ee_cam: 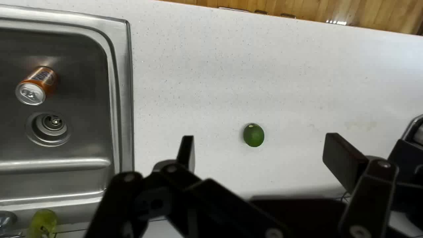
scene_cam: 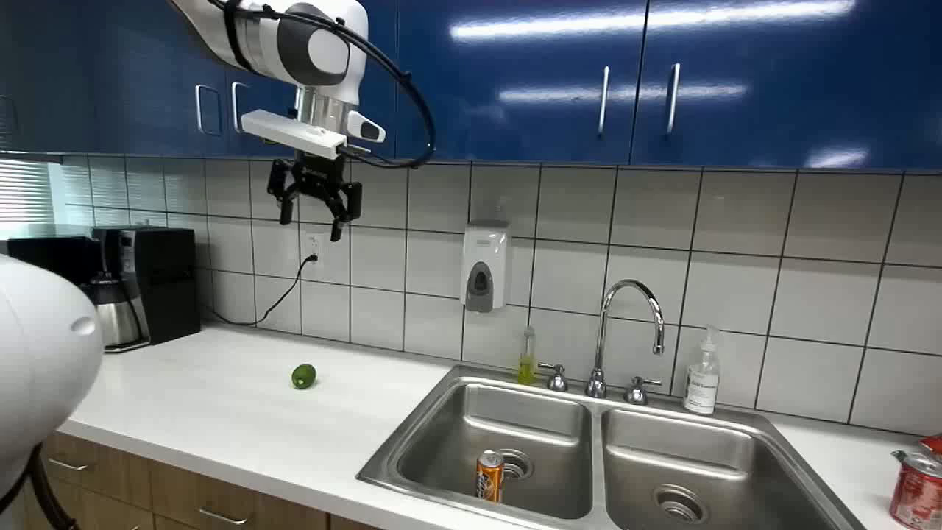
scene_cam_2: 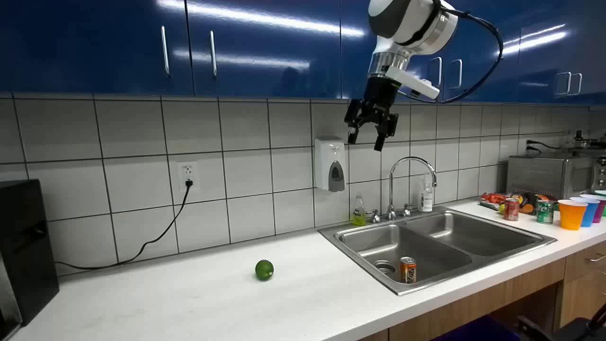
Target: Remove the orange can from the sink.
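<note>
Black two-fingered gripper [scene_cam: 311,223], fingers [ee_cam: 343,160] wide apart and empty. Well below them, off to one side, an orange cylindrical metal can [scene_cam: 489,478] stands upright in a stainless-steel double sink [scene_cam: 597,471]; I'd expect it slick and dentable, best held gently by its upper sides.

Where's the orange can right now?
In both exterior views, the orange can stands in the left basin of the sink, close to the drain. In the wrist view, it's on the left, just above that drain.
</note>
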